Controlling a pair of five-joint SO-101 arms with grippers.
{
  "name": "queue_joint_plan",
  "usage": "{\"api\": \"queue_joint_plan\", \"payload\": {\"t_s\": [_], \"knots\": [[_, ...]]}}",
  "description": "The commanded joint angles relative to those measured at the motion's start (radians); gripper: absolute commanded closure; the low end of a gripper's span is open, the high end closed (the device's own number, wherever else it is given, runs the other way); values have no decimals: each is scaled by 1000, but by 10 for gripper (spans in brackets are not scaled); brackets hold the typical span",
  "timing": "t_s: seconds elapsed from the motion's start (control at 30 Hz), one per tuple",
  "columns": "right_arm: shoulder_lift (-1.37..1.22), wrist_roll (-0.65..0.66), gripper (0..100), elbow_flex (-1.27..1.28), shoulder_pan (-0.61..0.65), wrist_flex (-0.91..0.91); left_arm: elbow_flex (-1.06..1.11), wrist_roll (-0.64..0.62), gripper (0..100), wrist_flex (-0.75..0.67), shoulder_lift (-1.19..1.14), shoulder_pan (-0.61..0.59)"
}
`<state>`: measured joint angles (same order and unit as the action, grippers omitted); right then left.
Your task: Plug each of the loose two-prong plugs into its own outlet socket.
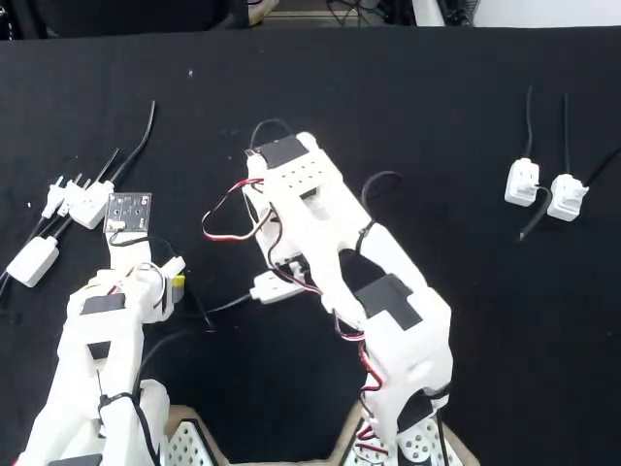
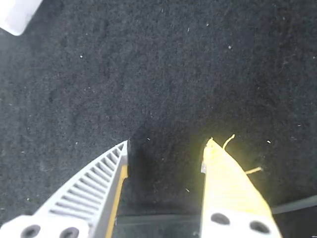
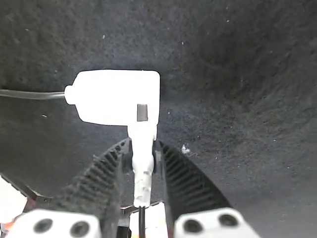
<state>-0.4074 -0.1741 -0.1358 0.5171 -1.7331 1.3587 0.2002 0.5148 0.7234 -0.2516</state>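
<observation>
My right gripper [image 3: 143,145] is shut on the slim white plug [image 3: 142,171], whose front end sits against the blocky white outlet socket [image 3: 116,96]. In the high view this pair [image 1: 275,286] lies mid-table under the right gripper [image 1: 291,277]. The left gripper [image 2: 166,145] hangs open over bare black cloth, one grey ribbed finger [image 2: 99,178] and one yellow finger [image 2: 230,183] apart, holding nothing. From above, the left gripper [image 1: 160,275] is at the front left. Loose two-prong plugs [image 1: 70,196] and a white socket [image 1: 34,260] lie at the far left.
Two white plug-and-socket pairs [image 1: 524,183] [image 1: 568,197] with black cords rest at the far right. Thin black cords [image 1: 136,150] trail from the left-hand plugs. A white corner [image 2: 15,15] edges into the left wrist view. Black cloth [image 1: 408,107] covers the table.
</observation>
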Motion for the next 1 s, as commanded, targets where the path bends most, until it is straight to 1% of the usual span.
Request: {"api": "queue_joint_plan", "payload": {"t_s": [0.0, 0.07, 0.23, 0.4, 0.73, 0.97], "knots": [[2, 9, 988, -61, 15, -26, -10, -9, 758, -8, 21, 13], [2, 12, 988, -56, 15, -28, -10, -9, 758, -8, 21, 13], [2, 92, 988, -53, 15, -31, -10, -9, 758, -8, 21, 13], [2, 133, 988, -53, 15, -32, -10, -9, 758, -8, 21, 13], [-114, 140, 988, -61, 15, -34, -10, -9, 758, -8, 21, 13], [-133, 143, 988, -79, 9, -32, -10, -9, 758, -8, 21, 13]]}}
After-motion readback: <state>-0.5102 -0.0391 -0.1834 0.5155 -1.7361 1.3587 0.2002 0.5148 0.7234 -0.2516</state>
